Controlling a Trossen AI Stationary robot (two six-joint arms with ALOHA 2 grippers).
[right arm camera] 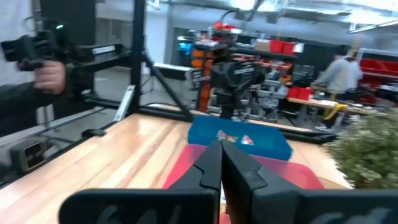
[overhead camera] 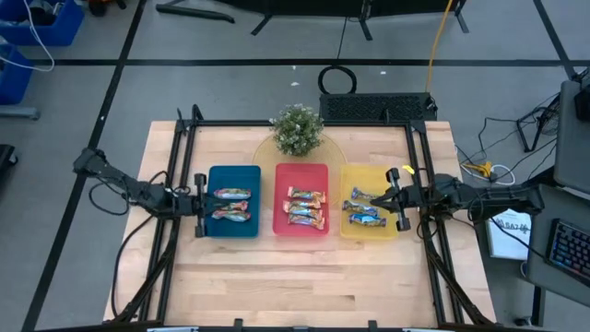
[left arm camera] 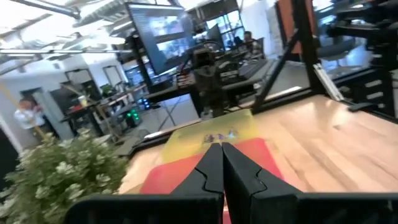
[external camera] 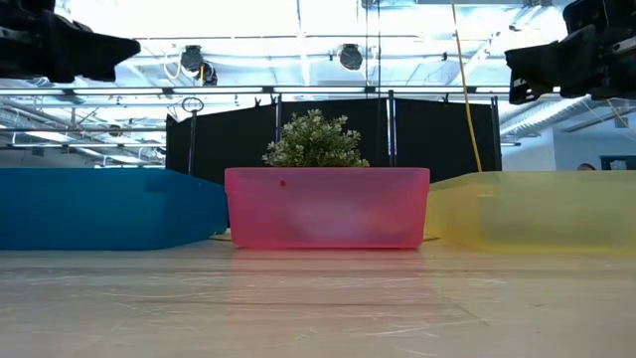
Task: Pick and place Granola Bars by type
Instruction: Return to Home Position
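Each of three trays holds one kind of granola bar. Three greenish-red bars [overhead camera: 230,204] lie in the blue tray [overhead camera: 218,177]. Three tan-gold bars [overhead camera: 305,207] lie in the red tray [overhead camera: 283,175], and three blue-white bars [overhead camera: 364,210] lie in the yellow tray [overhead camera: 350,175]. My left gripper [overhead camera: 205,205] is shut and empty at the blue tray's left edge; its wrist view shows the fingers [left arm camera: 221,152] together. My right gripper [overhead camera: 385,198] is shut and empty over the yellow tray's right edge [right arm camera: 221,149]. In the low view both arms [external camera: 60,45] [external camera: 576,55] are well above the trays.
A small potted plant [overhead camera: 297,129] stands just behind the red tray. Black frame rails [overhead camera: 175,184] [overhead camera: 426,184] run along the table's left and right sides. Bare wood lies in front of the trays [overhead camera: 295,277]. A person's hand [right arm camera: 50,74] holds a device beyond the table.
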